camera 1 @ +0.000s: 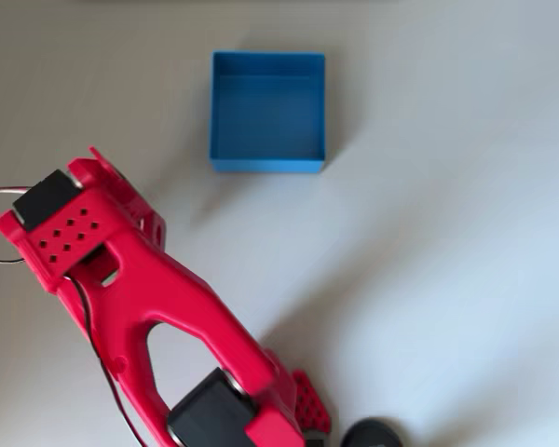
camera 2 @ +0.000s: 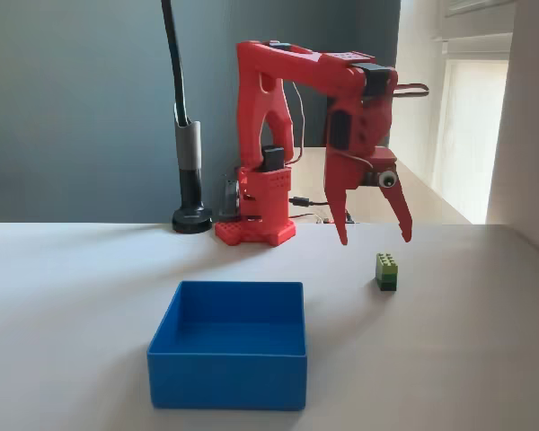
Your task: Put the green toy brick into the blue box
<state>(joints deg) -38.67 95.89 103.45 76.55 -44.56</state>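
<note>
In the fixed view the red arm is reaching out from its base at the back of the table, and the gripper is hanging above the surface with its two fingers pointing down and spread wide apart, gripping nothing. The brick is sitting on the table just below the gripper, under the gap between the fingertips and apart from both. Its studded lime top and darker lower part are showing. The box is standing open well below and to the left of the gripper in this view, nearer the camera, with nothing lying on its blue bottom. Behind the arm a black lamp stand is rising out of the picture, so its top is cut off. In the overhead view the arm is covering the lower left of the picture, and its body is hiding the fingers and whatever lies under them. The box is lying up and to the right of the arm's upper end, slightly blurred, and a dark round object is cut off at the bottom edge.
</note>
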